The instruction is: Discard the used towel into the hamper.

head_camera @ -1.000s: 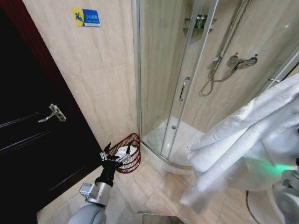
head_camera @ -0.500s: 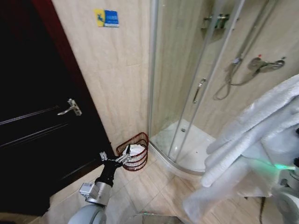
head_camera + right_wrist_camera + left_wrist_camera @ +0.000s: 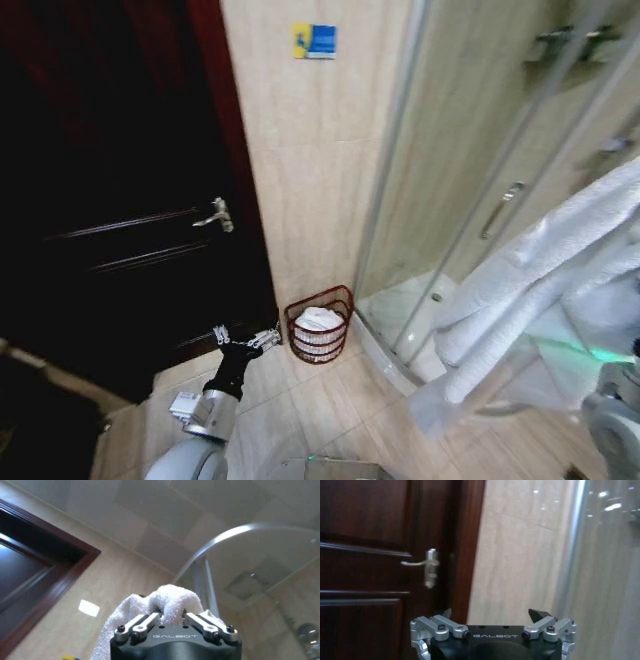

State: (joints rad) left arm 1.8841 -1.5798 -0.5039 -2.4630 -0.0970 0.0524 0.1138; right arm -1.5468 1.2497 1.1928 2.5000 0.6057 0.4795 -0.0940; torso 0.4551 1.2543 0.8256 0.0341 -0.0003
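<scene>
At about 9 o'clock in the head view stands a dark wooden door (image 3: 120, 220) with a silver lever handle (image 3: 216, 215); the left wrist view sees the same handle (image 3: 427, 567) left of centre. Low down, near 7 o'clock, the left arm reaches forward over the tiled floor (image 3: 320, 410), and its left end effector (image 3: 247, 340) hovers empty with the fingers spread apart, the two dark tips standing well separated in the left wrist view (image 3: 492, 615). Just beside it, toward 3 o'clock of that end effector, the hamper (image 3: 320, 325) sits on the floor against the beige wall (image 3: 310, 150), at the corner where the wall meets the glass shower enclosure (image 3: 470, 170). It is a dark red wire basket with something white (image 3: 320, 319) lying inside it. A small blue sign (image 3: 314, 41) hangs on the wall near 12 o'clock. From 3 to 5 o'clock the white towel (image 3: 540, 290) hangs in thick folds close to the camera. In the right wrist view the right end effector (image 3: 172, 618) pinches a bunched fold of that towel (image 3: 167, 600) between its fingers, raised toward the ceiling.
</scene>
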